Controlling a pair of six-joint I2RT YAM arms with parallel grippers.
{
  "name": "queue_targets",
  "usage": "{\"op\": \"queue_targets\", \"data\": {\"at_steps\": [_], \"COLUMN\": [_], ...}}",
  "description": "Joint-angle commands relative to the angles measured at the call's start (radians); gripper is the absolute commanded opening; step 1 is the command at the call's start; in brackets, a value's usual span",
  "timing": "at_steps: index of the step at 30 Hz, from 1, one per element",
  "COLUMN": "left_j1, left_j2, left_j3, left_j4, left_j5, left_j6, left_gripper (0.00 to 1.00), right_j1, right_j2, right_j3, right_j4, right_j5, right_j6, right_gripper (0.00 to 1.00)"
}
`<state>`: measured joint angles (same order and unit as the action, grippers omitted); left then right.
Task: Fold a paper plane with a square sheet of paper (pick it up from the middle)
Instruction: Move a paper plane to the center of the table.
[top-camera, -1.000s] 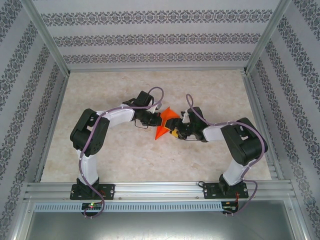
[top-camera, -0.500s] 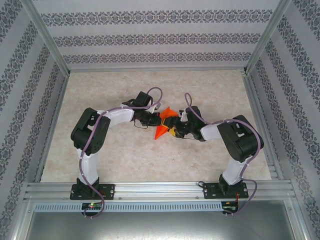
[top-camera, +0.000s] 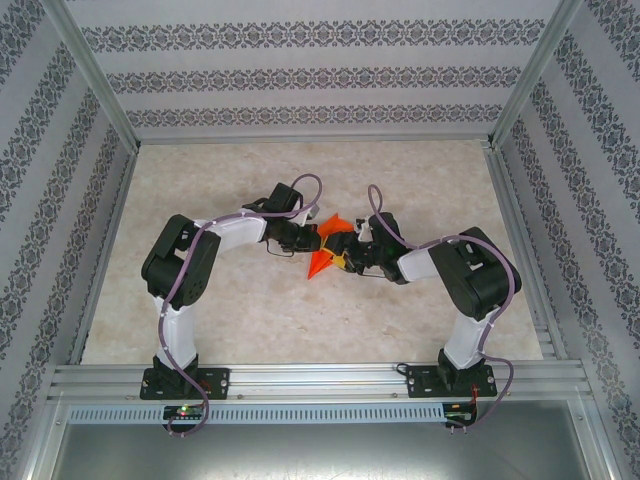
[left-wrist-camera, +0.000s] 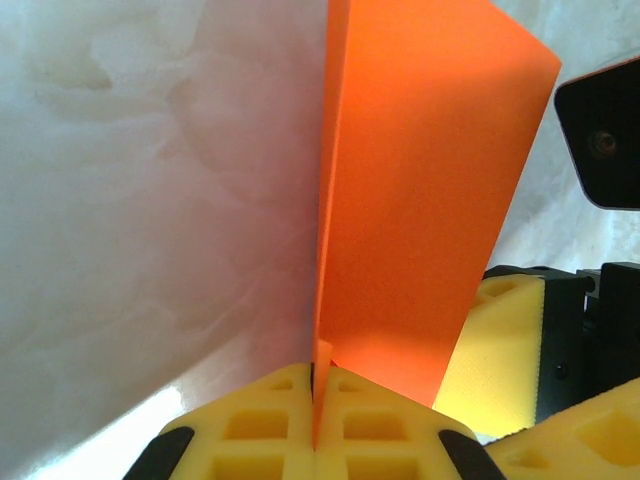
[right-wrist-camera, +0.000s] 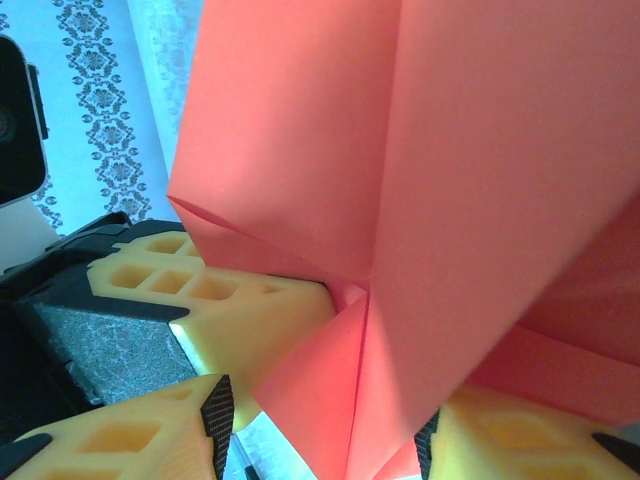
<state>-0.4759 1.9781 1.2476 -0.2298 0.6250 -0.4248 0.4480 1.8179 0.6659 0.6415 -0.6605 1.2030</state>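
Orange-red folded sheet of paper (top-camera: 325, 250) was held over the middle of the table (top-camera: 430, 180), between the two arms. The left gripper (left-wrist-camera: 315, 385) was clamped on a creased edge, its pads pressed together. The right gripper (right-wrist-camera: 320, 440) stood just beside it, fingers (right-wrist-camera: 130, 435) apart, one on each side of the paper's lower folds.

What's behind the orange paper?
In the left wrist view, a yellow finger of the right gripper peeks out behind the paper. The rest of it and the table there are covered.
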Motion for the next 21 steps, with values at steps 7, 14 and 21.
{"op": "queue_targets", "data": {"at_steps": [7, 14, 21], "left_j1": [0.008, 0.019, 0.035], "left_j2": [-0.004, -0.005, -0.017], "left_j3": [-0.014, -0.027, -0.037], "left_j4": [0.071, 0.130, 0.160], "left_j5": [0.075, 0.129, 0.147], "left_j6": [-0.068, -0.142, -0.186], "left_gripper": [0.05, 0.05, 0.04], "right_j1": [0.025, 0.031, 0.032], "right_j2": [0.011, -0.009, -0.042], "right_j3": [0.024, 0.012, 0.007], "right_j4": [-0.009, -0.033, -0.096], "right_j5": [-0.002, 0.003, 0.009], "right_j6": [-0.019, -0.039, -0.079], "right_gripper": [0.44, 0.37, 0.35]}}
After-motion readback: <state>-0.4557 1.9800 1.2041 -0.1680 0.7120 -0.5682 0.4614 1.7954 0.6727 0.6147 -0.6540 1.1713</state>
